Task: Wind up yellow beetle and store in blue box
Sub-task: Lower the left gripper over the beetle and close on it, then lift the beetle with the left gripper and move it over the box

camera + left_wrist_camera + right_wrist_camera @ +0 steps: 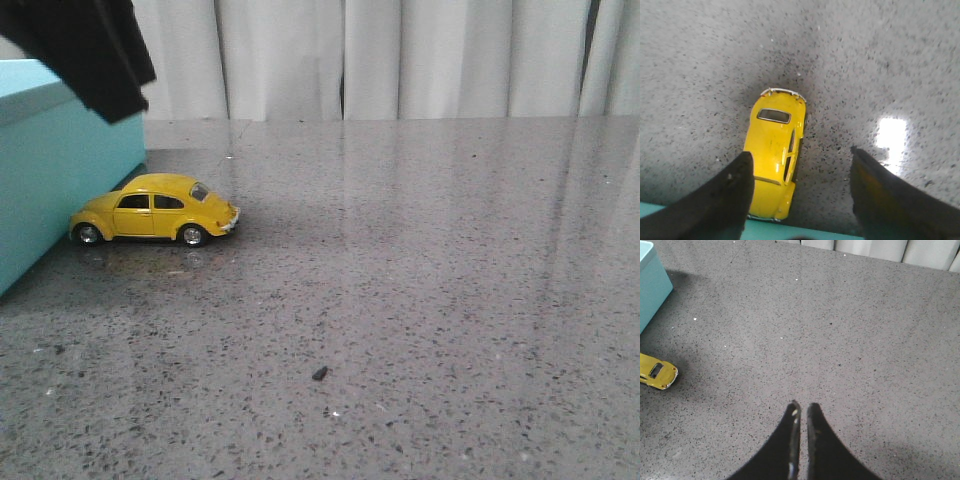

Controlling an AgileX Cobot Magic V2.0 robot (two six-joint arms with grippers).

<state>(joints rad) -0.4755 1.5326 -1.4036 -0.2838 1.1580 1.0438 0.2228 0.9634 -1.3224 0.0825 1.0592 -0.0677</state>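
Right now yellow beetle point(153, 210) sits on grey table point(420, 300) w/ one end against blue box point(55, 170), left gripper point(800, 167) spread wide above it, right gripper point(801, 412) pinched closed, holding nothing.

blue box point(50, 170) — cropped at left edge

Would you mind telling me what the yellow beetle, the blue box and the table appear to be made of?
Yellow beetle: probably painted die-cast metal or hard plastic; glossy body, chrome-look bumper and hubcaps.
Blue box: likely cardboard or coated board, though plastic is possible; plain matte turquoise sides, no sheen.
Table: polished speckled grey stone or stone-look composite; it reflects the car and the light.
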